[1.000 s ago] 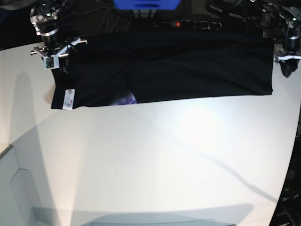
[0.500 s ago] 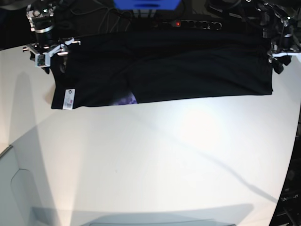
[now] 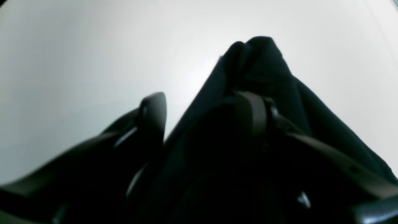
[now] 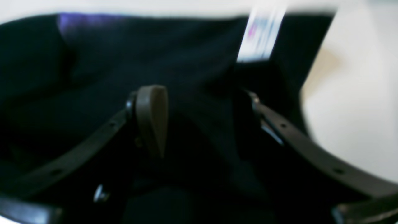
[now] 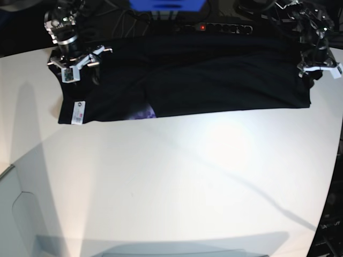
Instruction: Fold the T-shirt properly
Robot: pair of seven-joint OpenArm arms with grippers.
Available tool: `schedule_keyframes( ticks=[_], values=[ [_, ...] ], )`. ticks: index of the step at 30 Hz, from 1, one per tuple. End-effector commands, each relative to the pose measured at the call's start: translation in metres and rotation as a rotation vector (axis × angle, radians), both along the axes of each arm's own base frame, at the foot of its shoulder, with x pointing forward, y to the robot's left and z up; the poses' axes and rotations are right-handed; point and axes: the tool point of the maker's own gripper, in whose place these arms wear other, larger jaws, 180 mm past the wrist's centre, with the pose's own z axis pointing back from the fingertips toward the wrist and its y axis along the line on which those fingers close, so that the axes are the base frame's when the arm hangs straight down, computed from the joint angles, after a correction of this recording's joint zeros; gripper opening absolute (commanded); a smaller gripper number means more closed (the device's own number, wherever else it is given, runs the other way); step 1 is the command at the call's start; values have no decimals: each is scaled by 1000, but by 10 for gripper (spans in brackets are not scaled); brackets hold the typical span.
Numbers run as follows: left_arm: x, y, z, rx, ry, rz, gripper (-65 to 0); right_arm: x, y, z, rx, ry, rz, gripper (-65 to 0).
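Note:
The black T-shirt [image 5: 214, 80] lies folded into a long band across the far side of the white table [image 5: 187, 176]. Its white tag [image 5: 77, 112] and a bit of purple print [image 5: 143, 113] show at the near left. My right gripper [image 5: 79, 68] hovers open over the shirt's left end. In the right wrist view its fingers [image 4: 152, 115] stand apart above the T-shirt [image 4: 192, 62], with the tag [image 4: 261, 37] beyond. My left gripper [image 5: 316, 72] is at the shirt's right edge. There its jaws [image 3: 202, 96] stand apart, a fold of T-shirt [image 3: 258, 62] bunched against one finger [image 3: 252, 112].
A power strip [image 5: 214, 27] with a red light and a blue object [image 5: 166, 5] sit behind the shirt. Dark cables and the arm bases crowd the far corners. The table's curved edge runs down the right side, and a grey ledge [image 5: 10, 214] is at the near left.
My right gripper has opened and shifted right, over the shirt's left end. My left gripper has moved slightly inward at the right edge. The shirt lies as before.

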Motion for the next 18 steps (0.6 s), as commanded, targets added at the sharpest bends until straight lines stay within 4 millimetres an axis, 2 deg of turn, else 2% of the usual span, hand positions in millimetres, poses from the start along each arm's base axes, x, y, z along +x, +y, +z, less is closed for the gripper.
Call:
schedule_keyframes(
  ticks=[1, 9, 13, 15, 18],
  values=[
    [6, 6, 13, 28, -35, -7, -308, 7, 4, 7, 23, -40, 13, -310],
    [3, 4, 9, 23, -23, -15, -312, 0, 10, -24, 79, 29, -2, -310],
    [-2, 9, -2, 0, 7, -6, -325, 3, 12, -31, 96, 41, -5, -310],
    [-5, 13, -10, -20, 22, 5, -400, 2, 11, -35, 101, 51, -11, -310],
    [-6, 17, -19, -46, 34, 20, -546, 0, 11, -37, 103, 56, -11, -310]
  ],
)
